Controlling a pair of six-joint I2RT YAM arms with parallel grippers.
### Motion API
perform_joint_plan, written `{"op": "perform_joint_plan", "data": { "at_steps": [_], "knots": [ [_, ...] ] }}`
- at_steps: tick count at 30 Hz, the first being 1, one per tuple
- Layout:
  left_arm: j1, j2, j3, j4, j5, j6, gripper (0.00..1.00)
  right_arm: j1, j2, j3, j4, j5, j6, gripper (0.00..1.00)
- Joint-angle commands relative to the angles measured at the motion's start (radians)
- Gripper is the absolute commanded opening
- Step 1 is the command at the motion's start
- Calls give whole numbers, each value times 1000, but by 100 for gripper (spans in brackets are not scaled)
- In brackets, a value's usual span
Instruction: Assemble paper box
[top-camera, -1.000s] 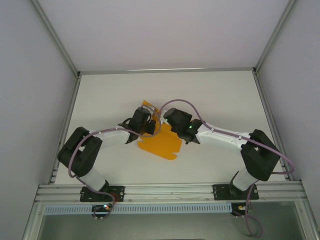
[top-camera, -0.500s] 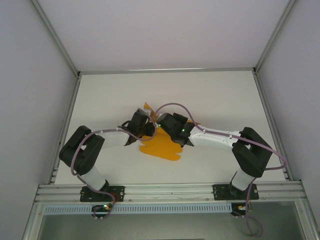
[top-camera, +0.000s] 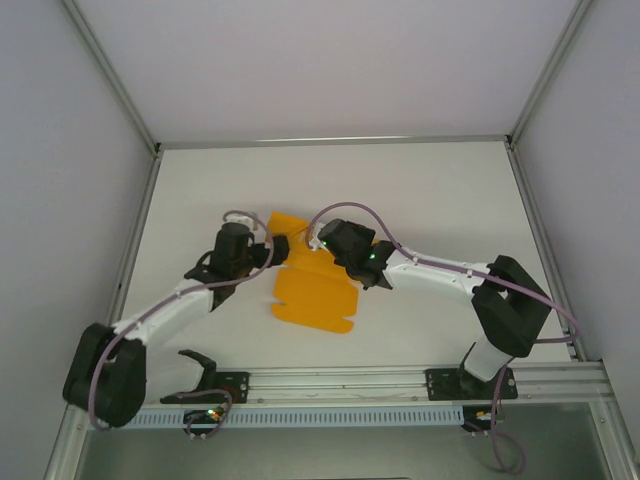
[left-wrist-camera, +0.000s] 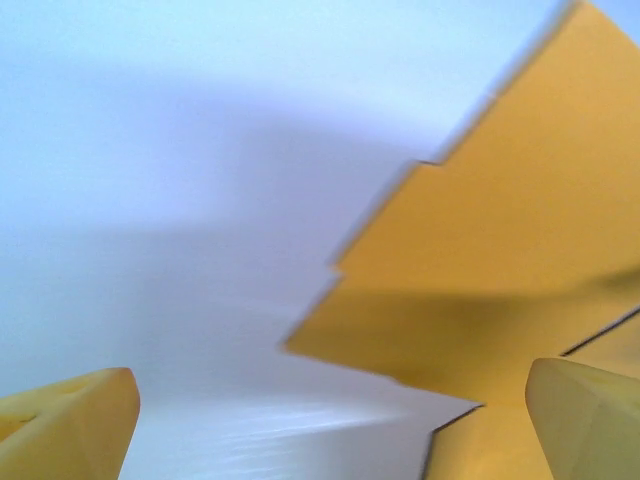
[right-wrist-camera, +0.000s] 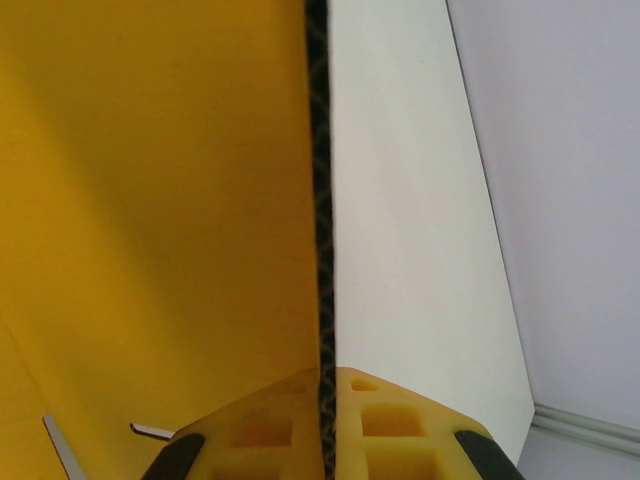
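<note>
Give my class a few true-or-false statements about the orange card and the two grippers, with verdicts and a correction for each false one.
1. The paper box is an unfolded die-cut sheet, not yet a closed box. True.
2. The left gripper is clamped on the sheet. False: its jaws stand wide open and hold nothing.
3. The right gripper is shut on an edge of the sheet. True.
4. The sheet lies against the far edge of the table. False: it lies near the middle, between the two arms.
</note>
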Motion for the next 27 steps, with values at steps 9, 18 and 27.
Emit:
{"op": "perform_joint_plan", "data": {
  "at_steps": [9, 18, 27],
  "knots": [
    [104, 0, -48, -138, 85, -33, 94, -17, -10, 25, 10, -32, -17, 0],
    [-64, 179, 23, 66, 240, 79, 91, -15, 1, 37, 5, -52, -5, 0],
    [-152, 408, 142, 60, 114, 105, 78, 23, -10, -14, 32, -71, 13, 0]
  ]
}}
